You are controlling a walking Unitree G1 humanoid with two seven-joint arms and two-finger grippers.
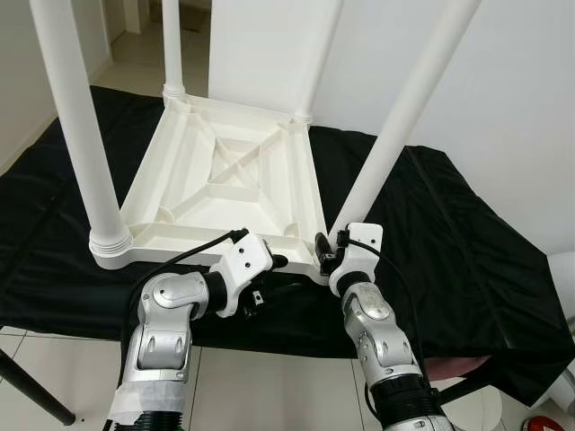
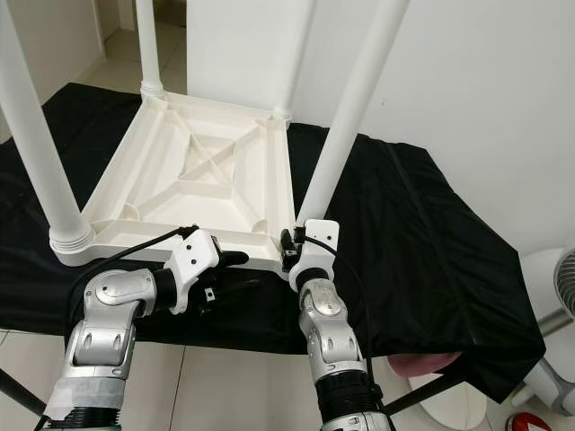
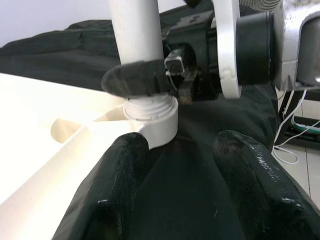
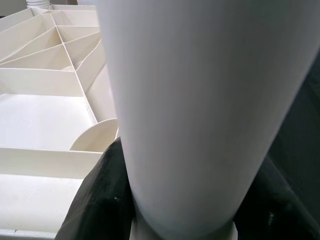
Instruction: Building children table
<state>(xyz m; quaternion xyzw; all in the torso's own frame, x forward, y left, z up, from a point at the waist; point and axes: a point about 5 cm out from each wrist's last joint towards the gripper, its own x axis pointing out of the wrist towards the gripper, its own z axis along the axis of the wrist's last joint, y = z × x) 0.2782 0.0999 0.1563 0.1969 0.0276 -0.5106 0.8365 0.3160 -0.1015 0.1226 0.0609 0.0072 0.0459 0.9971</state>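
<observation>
A white plastic children's table (image 1: 225,171) lies upside down on a black cloth, with its legs pointing up. My right gripper (image 1: 331,250) is shut on the near-right leg (image 1: 395,135) just above its threaded socket at the table's front corner. The right wrist view has this leg (image 4: 200,100) between the two black fingers (image 4: 100,200). My left gripper (image 1: 274,277) is open, low against the table's front edge just left of that corner. In the left wrist view its fingers (image 3: 120,170) stand apart over the cloth, facing the leg's base (image 3: 150,112).
The black cloth (image 1: 467,242) covers a low surface and hangs over its front and right edges. A white wall rises behind on the right. Tiled floor (image 1: 269,386) lies in front, with a black stand leg (image 1: 36,395) at the lower left and a fan (image 2: 561,287) at far right.
</observation>
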